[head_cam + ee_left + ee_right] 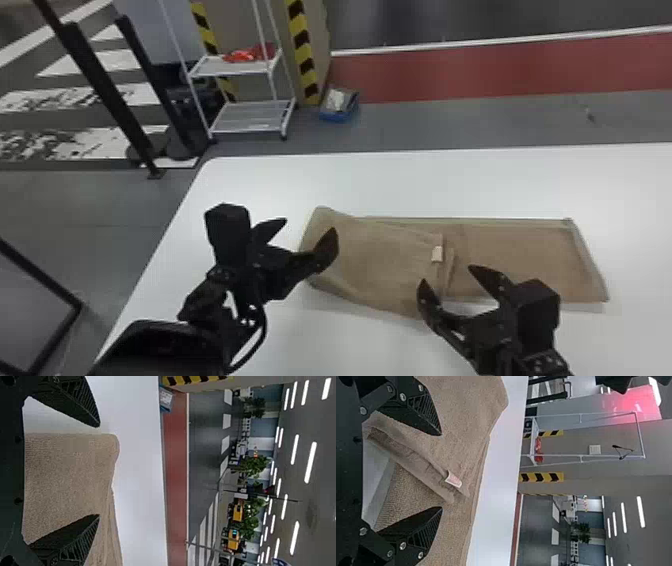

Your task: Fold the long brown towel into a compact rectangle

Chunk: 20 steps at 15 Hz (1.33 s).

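On the white table (400,185), brown towel (390,255) lay part-folded

Its left portion was doubled over, a pale tag (437,253) at that layer's edge; the rest stretched flat rightward. Wide apart stood the left gripper's (310,226) fingers at the folded end, and the right gripper's (448,276) near the tag.

The brown towel (382,257): matt cloth, rough to look at.
Beneath the towel, the table (400,185) looks smooth, softly shiny; the towel's pale tag (437,254) looks smoother than the cloth.
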Each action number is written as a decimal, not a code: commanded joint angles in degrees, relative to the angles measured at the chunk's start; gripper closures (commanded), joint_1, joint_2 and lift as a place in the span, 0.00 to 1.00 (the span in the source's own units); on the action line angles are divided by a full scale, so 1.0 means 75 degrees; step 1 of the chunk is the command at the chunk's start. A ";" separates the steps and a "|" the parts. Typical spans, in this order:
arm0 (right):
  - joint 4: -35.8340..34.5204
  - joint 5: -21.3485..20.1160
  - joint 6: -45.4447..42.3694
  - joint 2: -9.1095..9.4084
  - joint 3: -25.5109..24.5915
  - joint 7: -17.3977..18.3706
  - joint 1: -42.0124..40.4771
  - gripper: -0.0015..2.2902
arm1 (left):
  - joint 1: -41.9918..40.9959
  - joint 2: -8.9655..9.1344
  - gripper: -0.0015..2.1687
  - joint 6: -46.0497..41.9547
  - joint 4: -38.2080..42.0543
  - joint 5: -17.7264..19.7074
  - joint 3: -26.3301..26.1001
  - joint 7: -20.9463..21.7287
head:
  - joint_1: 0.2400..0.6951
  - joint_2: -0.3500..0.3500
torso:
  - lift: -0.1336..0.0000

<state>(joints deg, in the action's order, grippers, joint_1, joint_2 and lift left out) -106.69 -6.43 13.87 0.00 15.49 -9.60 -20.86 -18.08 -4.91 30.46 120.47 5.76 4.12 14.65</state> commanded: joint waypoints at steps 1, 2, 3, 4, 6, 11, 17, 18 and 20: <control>0.0199 0.0037 -0.0097 0.0007 -0.0050 0.0002 0.0085 0.11 | -0.0097 0.0010 0.04 -0.1464 -0.0394 0.0181 -0.0011 -0.0265 | 1.00 0.80 | 0.06; 0.0269 0.0084 -0.0120 0.0007 -0.0062 0.0002 0.0132 0.11 | -0.0109 0.0010 0.04 -0.2214 -0.0605 0.0322 -0.0011 -0.0464 | 1.00 0.80 | 0.06; 0.0304 0.0108 -0.0144 0.0007 -0.0062 -0.0009 0.0156 0.11 | -0.0121 -0.0001 0.04 -0.2730 -0.0792 0.0451 0.0013 -0.0593 | 1.00 0.80 | 0.06; 0.0374 0.0119 -0.0214 0.0007 -0.0073 -0.0009 0.0191 0.11 | -0.0133 -0.0001 0.04 -0.3152 -0.0945 0.0568 0.0106 -0.0652 | 1.00 0.81 | 0.06; 0.0538 0.0260 -0.0261 0.0007 -0.0073 -0.0033 0.0296 0.11 | -0.0156 -0.0013 0.04 -0.3363 -0.1109 0.0650 0.0224 -0.0699 | 1.00 0.83 | 0.06; 0.1148 0.0541 -0.0683 0.0007 -0.0085 -0.0232 0.0601 0.11 | -0.0250 -0.0048 0.04 -0.3386 -0.1132 0.0756 0.0364 -0.0711 | 1.00 0.88 | 0.06; 0.1288 0.0647 -0.0636 0.0007 -0.0120 -0.0361 0.0718 0.18 | -0.0285 -0.0072 0.04 -0.3363 -0.1167 0.0779 0.0376 -0.0675 | 1.00 0.89 | 0.06; 0.1300 0.0659 -0.0519 0.0007 -0.0120 -0.0361 0.0742 0.18 | -0.0297 -0.0072 0.04 -0.3363 -0.1156 0.0767 0.0364 -0.0675 | 1.00 0.89 | 0.06; 0.1288 0.0659 -0.0542 0.0007 -0.0120 -0.0361 0.0742 0.18 | -0.0308 -0.0072 0.04 -0.3339 -0.1156 0.0767 0.0364 -0.0664 | 1.00 0.89 | 0.06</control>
<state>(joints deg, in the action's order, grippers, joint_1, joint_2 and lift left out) -96.99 -1.50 9.71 0.00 14.59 -12.30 -15.34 -20.33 -5.45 5.35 111.78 11.54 6.87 9.67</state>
